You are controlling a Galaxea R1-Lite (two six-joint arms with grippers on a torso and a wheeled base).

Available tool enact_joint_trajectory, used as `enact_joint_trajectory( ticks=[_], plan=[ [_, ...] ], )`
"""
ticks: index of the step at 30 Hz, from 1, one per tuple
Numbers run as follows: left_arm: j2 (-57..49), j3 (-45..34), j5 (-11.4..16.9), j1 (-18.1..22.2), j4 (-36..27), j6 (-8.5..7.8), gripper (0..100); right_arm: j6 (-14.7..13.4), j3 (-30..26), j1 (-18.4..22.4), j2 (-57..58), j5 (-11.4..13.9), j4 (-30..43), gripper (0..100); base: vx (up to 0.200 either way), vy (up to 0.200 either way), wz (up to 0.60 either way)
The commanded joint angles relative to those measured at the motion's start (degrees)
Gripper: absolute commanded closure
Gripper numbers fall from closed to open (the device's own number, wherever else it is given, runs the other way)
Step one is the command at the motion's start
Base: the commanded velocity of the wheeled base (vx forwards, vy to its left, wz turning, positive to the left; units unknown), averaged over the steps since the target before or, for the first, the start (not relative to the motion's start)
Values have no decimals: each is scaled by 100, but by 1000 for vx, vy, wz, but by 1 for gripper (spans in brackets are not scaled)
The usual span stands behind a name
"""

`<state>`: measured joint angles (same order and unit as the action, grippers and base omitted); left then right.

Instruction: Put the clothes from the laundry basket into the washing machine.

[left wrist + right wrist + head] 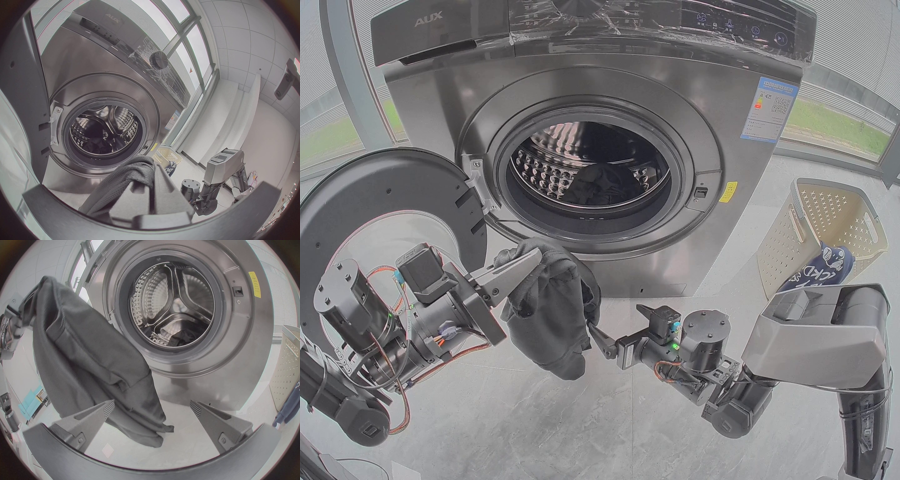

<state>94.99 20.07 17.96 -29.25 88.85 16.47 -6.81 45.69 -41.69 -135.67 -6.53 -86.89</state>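
Dark garment [550, 312] hung clamped in the left gripper [526, 261], held up before the open washing machine [700, 119], ready, I'd say, for feeding in; right gripper [152, 405] sat just beside it, jaws apart, empty, likely to steady it

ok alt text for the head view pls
The left gripper holds a dark garment up in front of the open washing machine, with the open right gripper beside the cloth. A laundry basket with a blue garment sits to the robot's right.
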Motion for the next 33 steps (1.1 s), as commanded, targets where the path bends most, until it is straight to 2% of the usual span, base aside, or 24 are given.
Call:
enact_joint_trajectory(
  ticks=[1, 10, 18, 24, 29, 33],
  plan=[
    [20, 32, -3, 7, 1, 5, 100, -4, -324, -208, 208, 3, -56, 0, 0, 0, 0],
    [11, 15, -3, 7, 1, 5, 100, 5, -78, -217, 436, 12, -12, 0, 0, 0, 0],
    [28, 24, -3, 7, 1, 5, 100, 13, -34, -454, 656, 29, 6, 0, 0, 0, 0],
    [20, 6, -3, -2, 1, -3, 100, 5, 379, -498, 638, 12, 23, 0, 0, 0, 0],
    [2, -3, 6, 7, 1, -3, 100, 13, 520, -340, 550, 3, 94, 0, 0, 0, 0],
    [2, -29, 32, -20, 1, -3, 100, 49, 529, -58, 542, 21, 94, 0, 0, 0, 0]
  ],
)
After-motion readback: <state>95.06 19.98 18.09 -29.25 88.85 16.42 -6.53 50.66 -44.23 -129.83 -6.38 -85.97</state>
